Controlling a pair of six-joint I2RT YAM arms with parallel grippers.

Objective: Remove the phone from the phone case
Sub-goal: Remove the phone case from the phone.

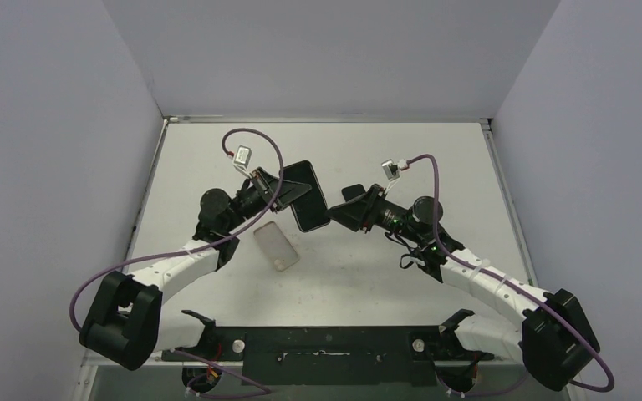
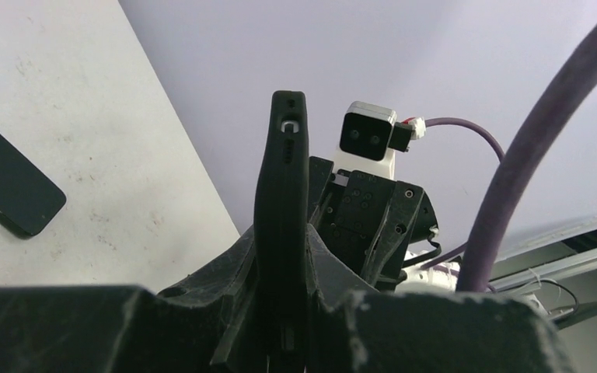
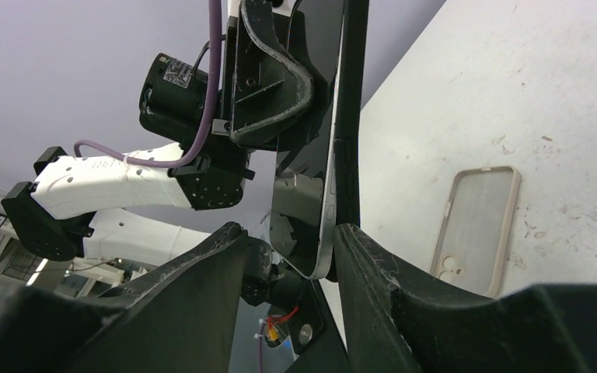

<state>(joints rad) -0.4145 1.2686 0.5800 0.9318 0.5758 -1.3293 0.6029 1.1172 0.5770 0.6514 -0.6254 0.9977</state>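
My left gripper point(image 1: 282, 194) is shut on the black phone case point(image 2: 281, 171) and holds it edge-on above the table. The phone point(image 3: 311, 155), glossy with a silver rim, sits against the case point(image 3: 351, 93). From above the two read as one dark slab point(image 1: 308, 196). My right gripper point(image 3: 288, 231) is open around the phone's lower corner. Its right finger point(image 3: 373, 268) touches the edge of the phone and case. Its left finger point(image 3: 202, 287) stands apart from the screen.
A translucent beige case point(image 1: 276, 246) lies flat on the table below the held phone, also seen as the beige case point(image 3: 476, 221) from the right wrist. A dark flat slab point(image 2: 8, 186) lies on the table in the left wrist view. Walls enclose three sides.
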